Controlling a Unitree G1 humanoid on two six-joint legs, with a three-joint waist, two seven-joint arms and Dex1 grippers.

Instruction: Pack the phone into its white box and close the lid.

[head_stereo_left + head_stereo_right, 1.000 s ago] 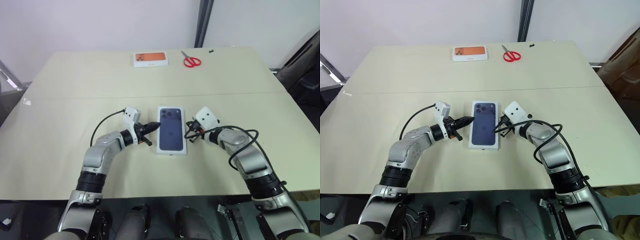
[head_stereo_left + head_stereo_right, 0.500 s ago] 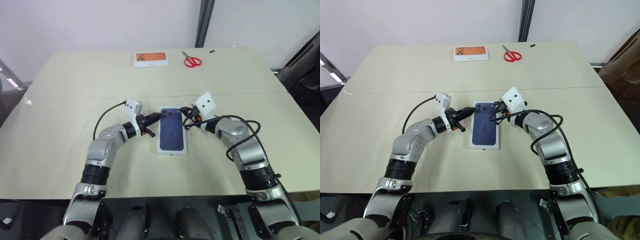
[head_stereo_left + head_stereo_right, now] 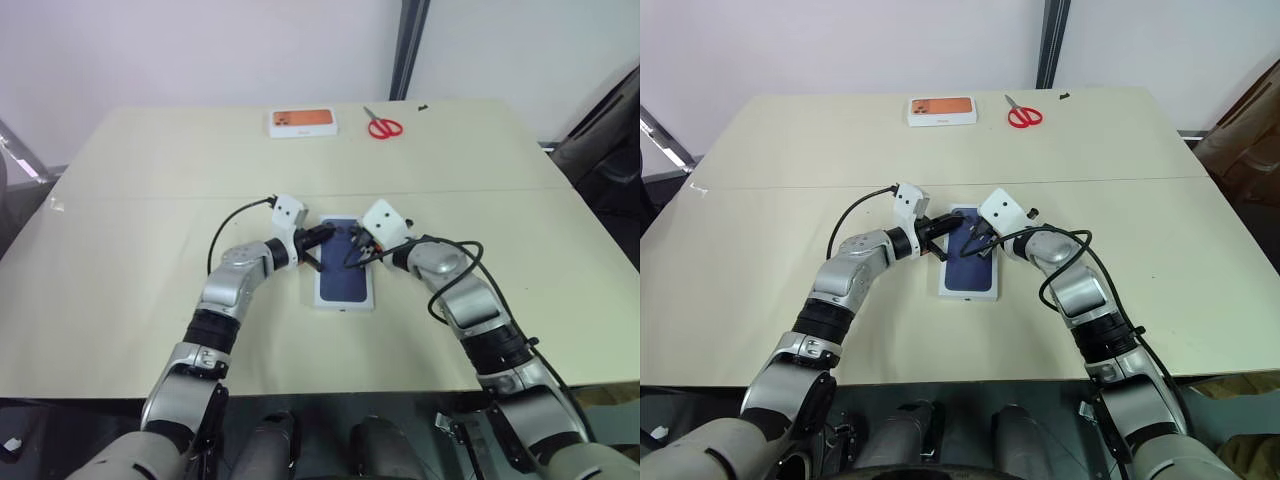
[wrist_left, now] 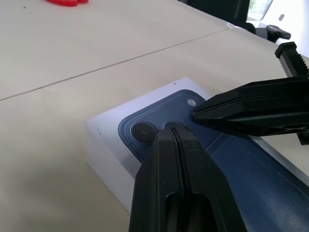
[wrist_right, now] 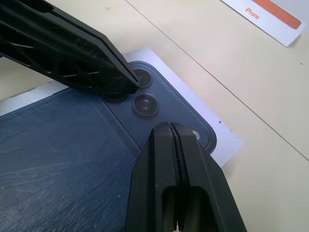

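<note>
On the table, lid covering white box, both grippers' fingers clenched empty above its camera print.

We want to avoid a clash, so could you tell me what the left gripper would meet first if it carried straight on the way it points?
Probably the right gripper: its shut tip sits just ahead of the left gripper over the lid, though the exact gap is unclear.

We see a beige table — the lid lies near its middle. At the far edge rest a white box with an orange picture and red scissors.
</note>
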